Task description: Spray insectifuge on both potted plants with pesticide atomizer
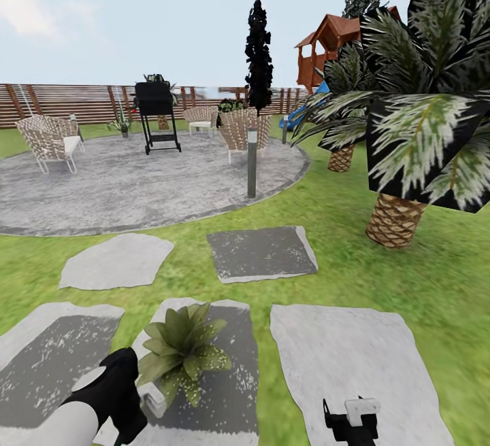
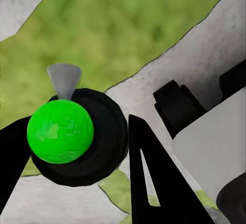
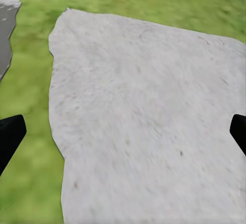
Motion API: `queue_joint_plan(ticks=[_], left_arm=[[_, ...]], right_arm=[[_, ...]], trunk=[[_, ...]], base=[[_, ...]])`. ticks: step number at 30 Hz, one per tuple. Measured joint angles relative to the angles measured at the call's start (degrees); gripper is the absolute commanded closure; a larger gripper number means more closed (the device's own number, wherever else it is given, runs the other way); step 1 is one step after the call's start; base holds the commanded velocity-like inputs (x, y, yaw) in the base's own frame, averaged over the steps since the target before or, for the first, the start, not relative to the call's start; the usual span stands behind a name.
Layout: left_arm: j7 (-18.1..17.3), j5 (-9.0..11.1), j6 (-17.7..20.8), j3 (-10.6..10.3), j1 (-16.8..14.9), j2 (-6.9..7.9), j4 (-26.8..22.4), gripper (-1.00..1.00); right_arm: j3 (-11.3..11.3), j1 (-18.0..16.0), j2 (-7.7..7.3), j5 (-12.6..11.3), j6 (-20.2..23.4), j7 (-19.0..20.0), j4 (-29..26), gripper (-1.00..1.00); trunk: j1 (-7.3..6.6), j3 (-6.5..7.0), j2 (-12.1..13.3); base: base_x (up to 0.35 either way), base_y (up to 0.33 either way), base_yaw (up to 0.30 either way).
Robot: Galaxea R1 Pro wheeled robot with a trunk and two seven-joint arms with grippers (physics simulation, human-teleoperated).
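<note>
The left gripper [image 2: 77, 157] clamps the pesticide atomizer [image 2: 69, 134], near 1 potted plant [image 1: 182, 349] on a grey slab [image 1: 224, 364]. The right gripper [image 3: 123, 137] hangs spread over another slab [image 3: 148, 116]. Beyond lie the patio [image 1: 122, 187] and fence [image 1: 68, 103].

I get bright, flat daylight under a pale hazy sky [image 1: 102, 11]; nothing casts a clear shadow. The palm fronds [image 1: 422, 126] at 3 o'clock render with hard black patches. My right wrist feed shows the slab [image 3: 148, 116] smeared and soft, the grass [image 3: 25, 106] blurry.
</note>
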Motion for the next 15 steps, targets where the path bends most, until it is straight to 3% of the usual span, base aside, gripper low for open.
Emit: queue_joint_plan(ticks=[7,11,15], left_arm=[[1.15,-0.22,0.10,0.07,0.08,-0.47,-2.62,1.00],[5.00,0.30,0.30,0.92,0.09,-0.51,-2.80,1.00],[5.49,0.46,0.35,0.96,0.08,-0.88,-2.85,1.00]], right_arm=[[0.00,-0.03,0.00,0.00,0.01,0.01,0.00,-1.00],[0.01,-0.04,0.04,0.00,0.00,0.00,0.00,-1.00],[0.05,-0.02,0.04,0.01,0.00,0.00,-0.01,-1.00]], trunk=[[0.03,0.00,0.00],[0.00,0.00,0.00],[0.00,0.00,0.00]], base=[[-0.208,0.083,0.000],[-0.031,0.015,0.000],[-0.002,0.001,-0.143]])
